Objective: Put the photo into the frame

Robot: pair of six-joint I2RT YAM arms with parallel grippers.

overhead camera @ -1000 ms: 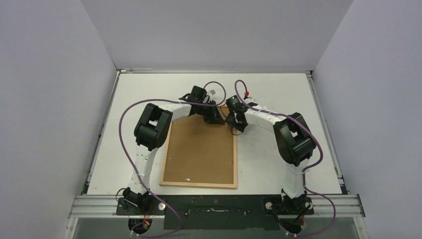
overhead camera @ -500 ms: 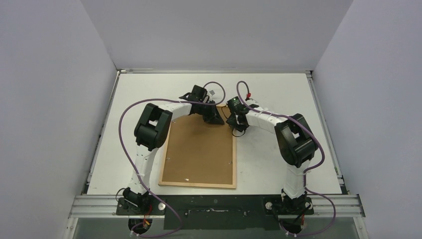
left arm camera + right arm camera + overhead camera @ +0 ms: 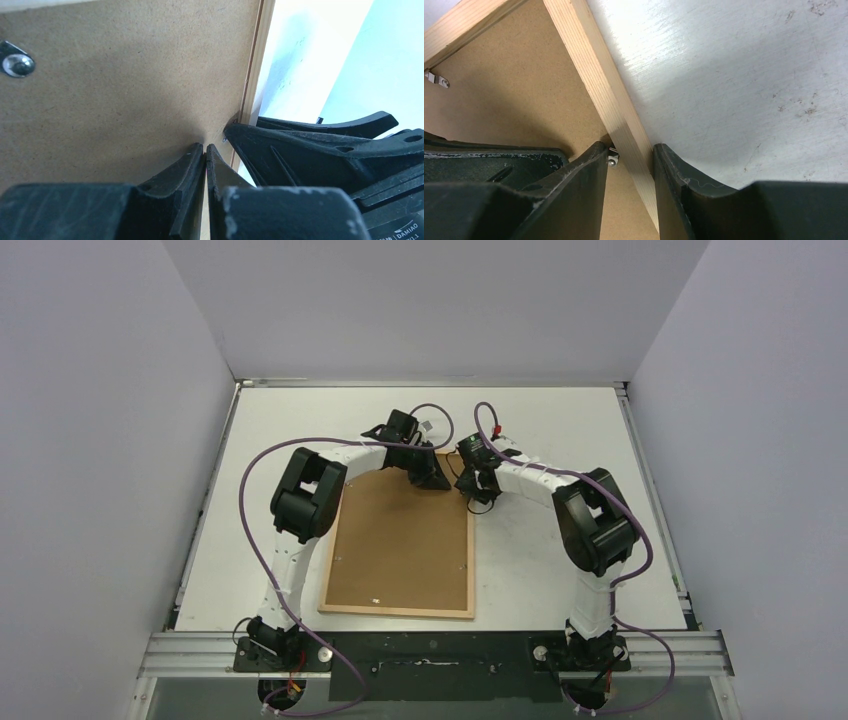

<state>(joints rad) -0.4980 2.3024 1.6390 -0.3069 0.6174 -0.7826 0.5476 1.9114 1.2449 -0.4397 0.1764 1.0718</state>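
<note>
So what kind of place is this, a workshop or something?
Probably a robot test cell, not a workshop. Plain white walls box in a bare white table, two arms are bolted to a metal rail at its near edge, and the only work piece is a wooden frame lying face down.

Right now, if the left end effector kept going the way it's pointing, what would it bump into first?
Probably the brown backing board. The left end effector has its fingers pressed together and angled down at it, beside the frame rail; contact may already exist.

White table (image 3: pixel 560 420) (scuffed); brown backing board (image 3: pixel 400 550)
</note>
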